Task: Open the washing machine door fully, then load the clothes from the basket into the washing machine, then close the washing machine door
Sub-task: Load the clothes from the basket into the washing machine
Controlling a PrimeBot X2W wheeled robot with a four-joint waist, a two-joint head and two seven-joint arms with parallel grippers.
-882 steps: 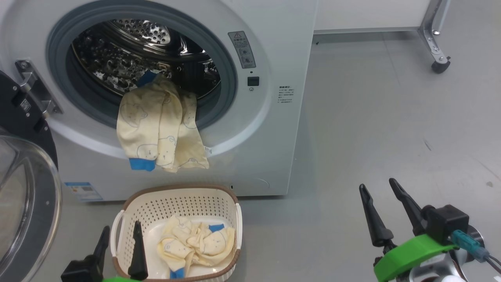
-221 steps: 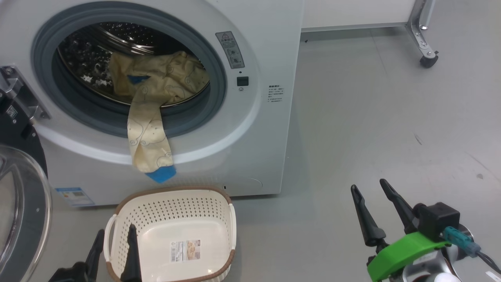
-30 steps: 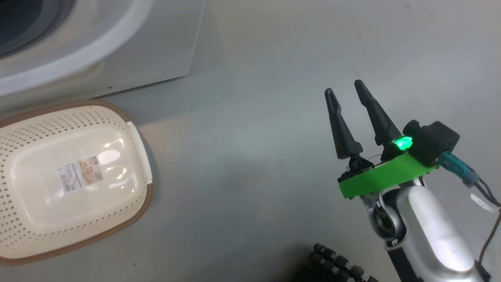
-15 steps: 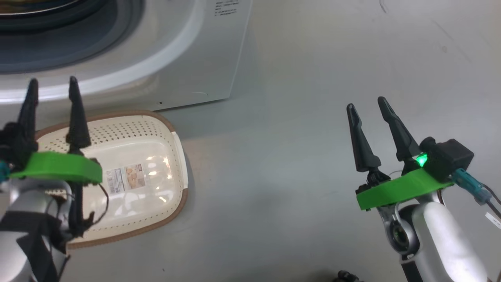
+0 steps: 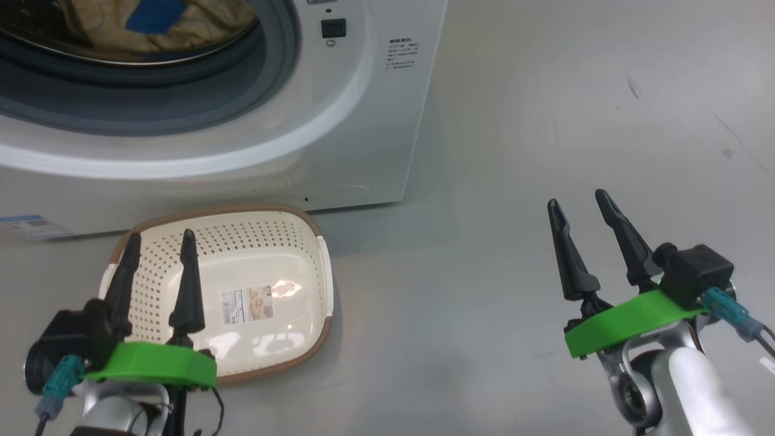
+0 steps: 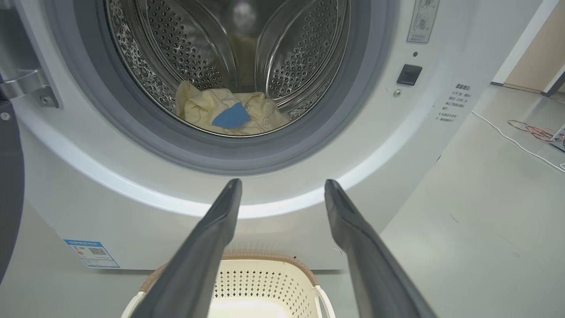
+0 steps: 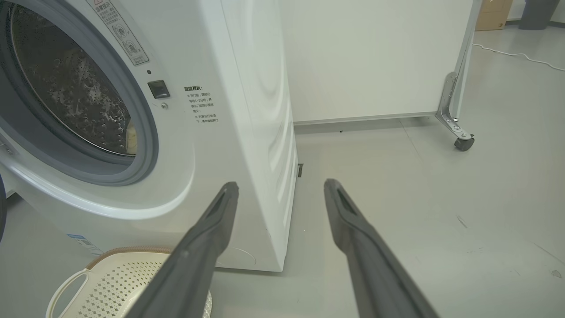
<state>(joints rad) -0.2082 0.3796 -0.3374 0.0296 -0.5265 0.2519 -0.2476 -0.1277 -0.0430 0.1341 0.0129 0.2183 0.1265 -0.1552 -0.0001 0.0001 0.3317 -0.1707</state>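
The washer (image 5: 363,121) stands on a smooth grey floor (image 5: 514,121) with its port uncovered. The door (image 6: 9,190) is swung out to the left; a strip of its glossy black rim shows at the edge of the left wrist view, below the metal hinge (image 6: 26,86). The clothes (image 6: 229,112) lie inside the drum (image 6: 185,44), a crumpled cream bundle with a blue patch uppermost, at the drum's lower front behind the grey rubber gasket (image 6: 247,152). The drum is perforated steel with raised ribs. The basket (image 5: 242,242) sits on the floor just before the washer's base, below the port. It is cream plastic with perforated walls, a brown rim and white side handles, and a paper label (image 5: 245,304) lies flat on its glossy bottom. A blue sticker (image 5: 27,225) is fixed low on the washer's front, left of the basket. The left gripper (image 5: 161,236) hangs over the basket's left half, fingers spread wide and holding nothing, pointing toward the port; the basket's far rim lies between it and the washer's base. The right gripper (image 5: 577,198) hangs over bare floor well to the right of the washer, likewise spread and empty. Beyond the washer's right side a white panel (image 7: 375,57) stands on a metal leg with a caster (image 7: 464,143). A thin white cable (image 6: 507,137) trails across the floor to the right.
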